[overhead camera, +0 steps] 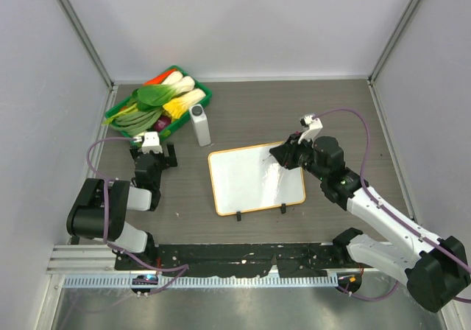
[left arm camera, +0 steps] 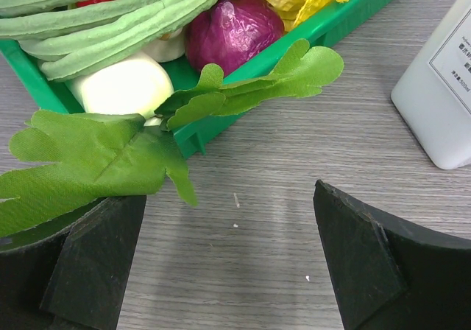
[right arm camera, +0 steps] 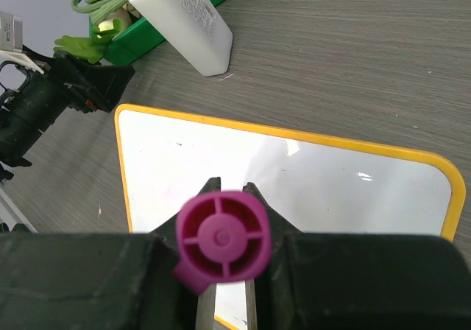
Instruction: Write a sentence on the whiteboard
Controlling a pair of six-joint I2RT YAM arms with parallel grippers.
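Clamping a magenta marker (right arm camera: 221, 241) in the right gripper (overhead camera: 283, 157), jaws pinching its barrel from both sides, the round butt end facing the wrist camera. Hovering at the 2 o'clock corner of the whiteboard (overhead camera: 254, 179) in the top view, with no telling whether the tip is touching the surface.

Lying flat at the centre of the table (overhead camera: 331, 109), framed in orange, carrying two black clip feet (overhead camera: 238, 215) on the 6 o'clock edge, the one nearest the arm bases. Showing a white face streaked with glare.

Holding the left gripper (left arm camera: 235, 271) spread wide and gripping nothing, low over bare wood at 9 o'clock of the board and well apart from it. Facing the green tray (left arm camera: 331, 20) of vegetables at 11 o'clock, with a fabric leaf (left arm camera: 96, 160) draping over the rim near a round purple vegetable (left arm camera: 234, 24).

Standing a white bottle (overhead camera: 200, 125) between tray and board, just beside the tray's 4 o'clock corner.
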